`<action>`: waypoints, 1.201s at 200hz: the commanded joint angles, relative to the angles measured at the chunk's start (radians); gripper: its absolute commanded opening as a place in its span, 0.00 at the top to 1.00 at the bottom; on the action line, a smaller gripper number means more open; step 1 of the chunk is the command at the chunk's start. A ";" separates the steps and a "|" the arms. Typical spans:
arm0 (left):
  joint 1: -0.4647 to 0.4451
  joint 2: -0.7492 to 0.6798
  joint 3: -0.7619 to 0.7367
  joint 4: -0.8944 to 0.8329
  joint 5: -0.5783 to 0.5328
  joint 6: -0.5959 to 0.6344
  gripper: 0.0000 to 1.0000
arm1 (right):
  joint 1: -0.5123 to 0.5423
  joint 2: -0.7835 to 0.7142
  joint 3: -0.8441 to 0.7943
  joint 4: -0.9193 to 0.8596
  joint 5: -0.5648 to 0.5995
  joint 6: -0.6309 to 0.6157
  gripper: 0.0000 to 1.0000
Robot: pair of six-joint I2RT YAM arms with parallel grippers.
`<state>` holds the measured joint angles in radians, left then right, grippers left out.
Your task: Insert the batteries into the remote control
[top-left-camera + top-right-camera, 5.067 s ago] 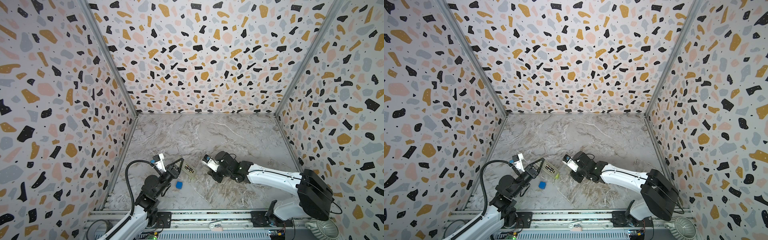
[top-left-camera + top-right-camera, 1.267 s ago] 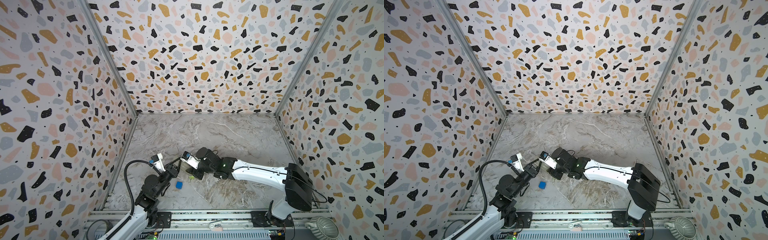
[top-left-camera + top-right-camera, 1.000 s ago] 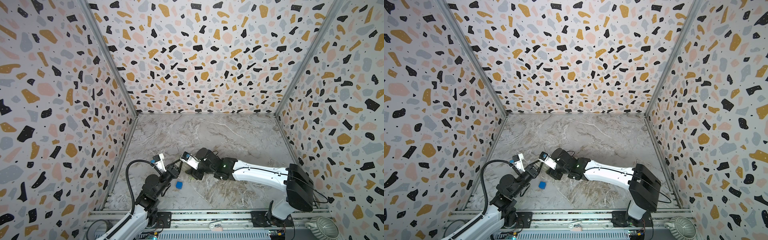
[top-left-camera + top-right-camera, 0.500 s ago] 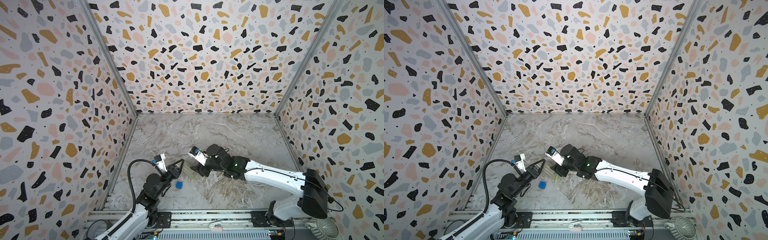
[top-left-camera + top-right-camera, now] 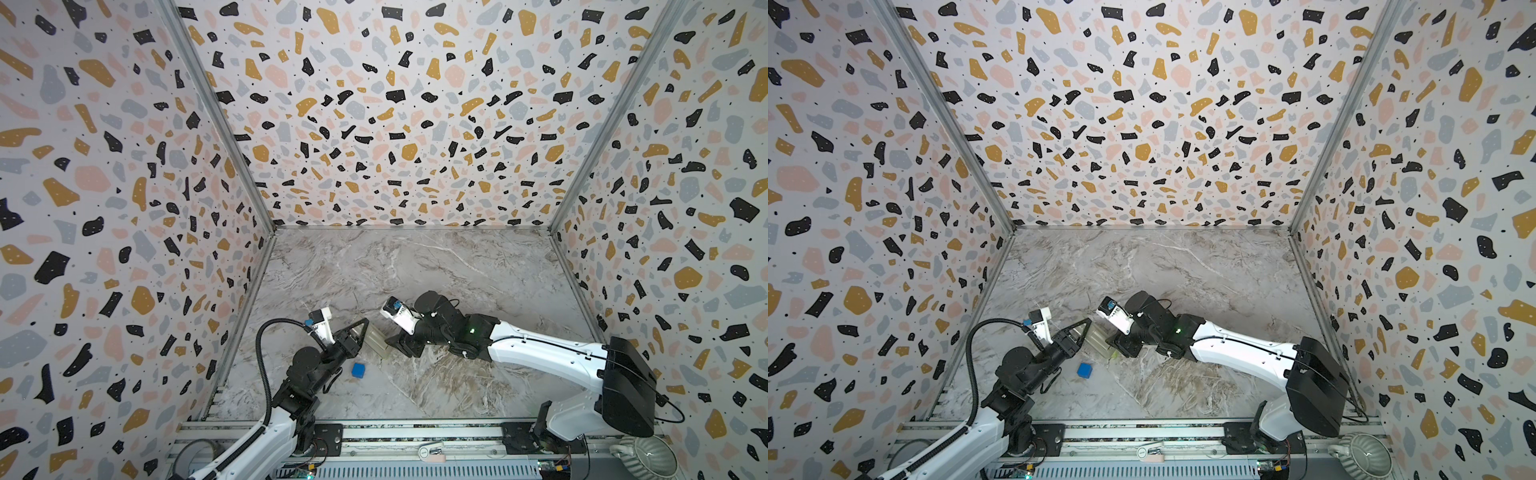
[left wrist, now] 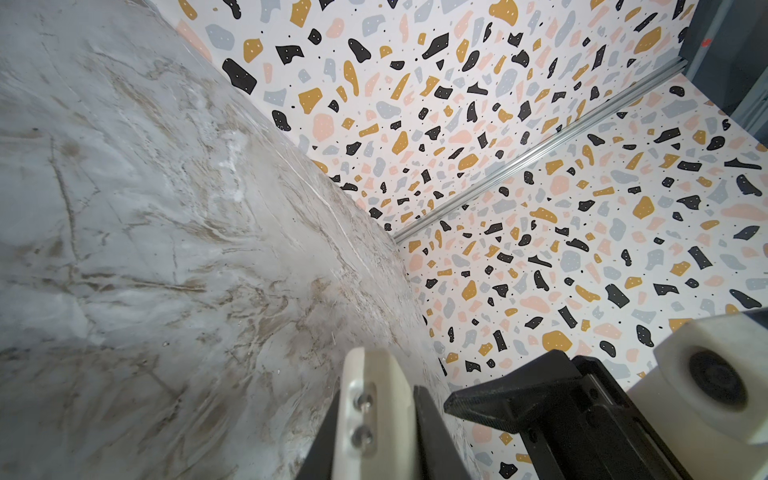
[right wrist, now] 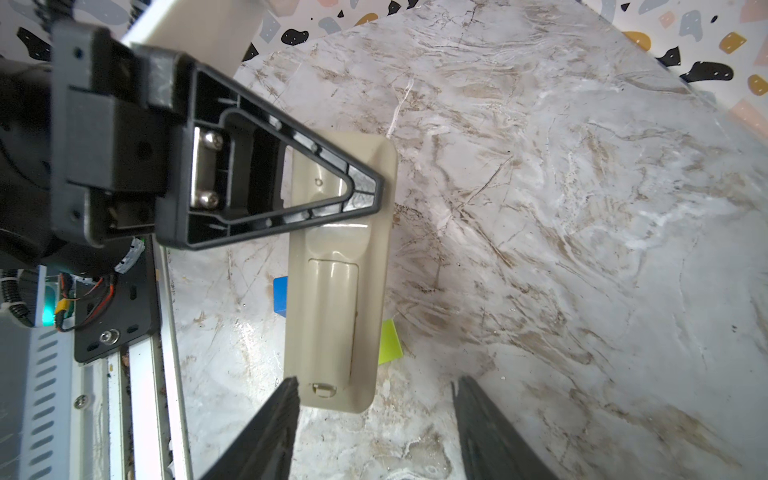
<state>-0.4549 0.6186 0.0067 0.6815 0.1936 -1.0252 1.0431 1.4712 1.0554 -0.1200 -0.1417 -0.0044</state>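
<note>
Two end effectors meet at the remote control (image 7: pixel 338 270), one at each end of it. The left end effector (image 7: pixel 374 199) is clamped shut on the end away from the cover latch. One of its black triangular fingers bears on the remote's cream back, and in the left wrist view a pale slab sits wedged between the two dark fingers.

The remote control is back-up and roughly level over the marble table (image 5: pixel 415 266). It appears to be held off the surface, since from the right wrist camera it overlaps things on both of its long sides. Its battery cover (image 7: pixel 332 316) is shut in the recess.

The right end effector (image 7: pixel 376 382) stands open and grips nothing. One dark finger (image 7: pixel 270 428) ends just beside the remote's latch end, and its mate stands well off to the other side, with bare table in the gap.

A blue cube (image 5: pixel 358 370) rests on the table near the remote, on the side towards the left arm's base. A yellow-green block (image 7: pixel 390 340) shows from under the remote's opposite long edge; whether they touch cannot be told.
</note>
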 commanded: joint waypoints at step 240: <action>-0.004 -0.010 -0.077 0.078 0.013 0.004 1.00 | -0.015 0.084 -0.024 0.068 -0.037 0.007 0.42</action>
<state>-0.4549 0.6212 0.0067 0.6819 0.2008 -1.0256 1.0313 1.5478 1.0351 -0.0650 -0.1722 -0.0013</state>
